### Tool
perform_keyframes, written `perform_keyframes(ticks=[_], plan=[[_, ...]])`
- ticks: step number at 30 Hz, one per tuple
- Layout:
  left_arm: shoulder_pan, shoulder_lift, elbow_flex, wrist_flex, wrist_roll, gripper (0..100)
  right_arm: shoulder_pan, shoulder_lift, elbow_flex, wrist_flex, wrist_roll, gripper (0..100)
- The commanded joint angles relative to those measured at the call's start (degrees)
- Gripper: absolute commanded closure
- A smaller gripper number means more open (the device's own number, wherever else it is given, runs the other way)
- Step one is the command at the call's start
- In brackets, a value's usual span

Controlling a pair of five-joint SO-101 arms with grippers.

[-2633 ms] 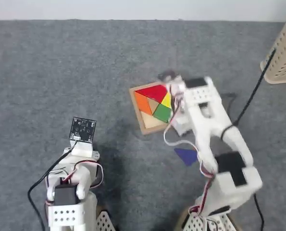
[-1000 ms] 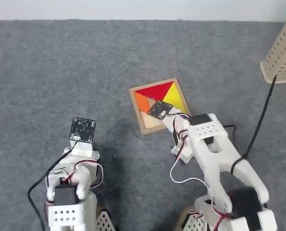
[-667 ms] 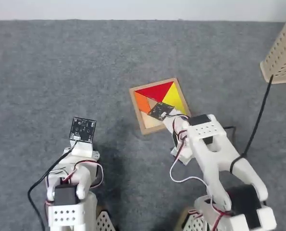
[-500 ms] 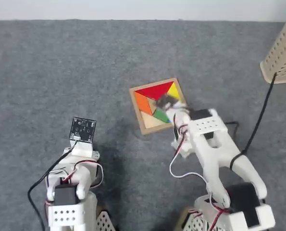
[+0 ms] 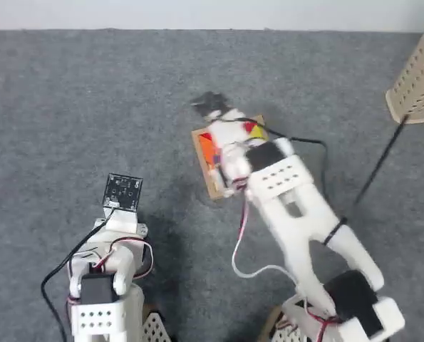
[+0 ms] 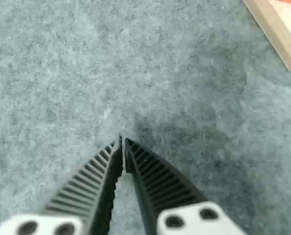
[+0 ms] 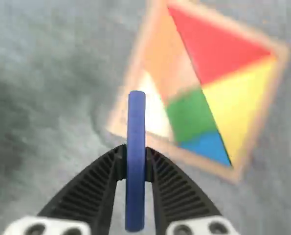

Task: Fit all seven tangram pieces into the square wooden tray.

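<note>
My right gripper is shut on a dark blue tangram piece, held edge-on above the square wooden tray. In the tray lie a red triangle, a yellow triangle, a green piece, a light blue piece, an orange piece and a tan piece. A pale bare gap lies just beyond the blue piece. From above, the right arm covers most of the tray. My left gripper is shut and empty over the carpet.
Grey carpet covers the whole table. A beige perforated box stands at the far right edge. The left arm sits at the near left, well apart from the tray, whose corner shows in its wrist view.
The dark blue piece, earlier lying on the carpet near the tray, is now in the right gripper. The right arm has swung left and forward over the tray. The left arm stays still.
</note>
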Motion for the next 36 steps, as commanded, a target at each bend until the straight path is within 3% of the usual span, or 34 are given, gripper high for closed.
perform_keyframes(ticks=[1, 14, 22, 36], plan=[[-0.18, 0.00, -0.48, 0.26, -0.44, 99, -3.65, 1.45, -3.96, -4.79, -0.88, 99.2], [-0.18, 0.00, -0.48, 0.26, -0.44, 99, 0.13, 22.64, -10.99, -11.38, -1.32, 99.2], [-0.18, 0.00, -0.48, 0.26, -0.44, 99, 3.74, 23.60, -10.64, -13.23, -10.02, 99.2], [-0.18, 0.00, -0.48, 0.26, -0.44, 99, 3.12, 23.69, -9.14, -12.00, -10.29, 98.8]])
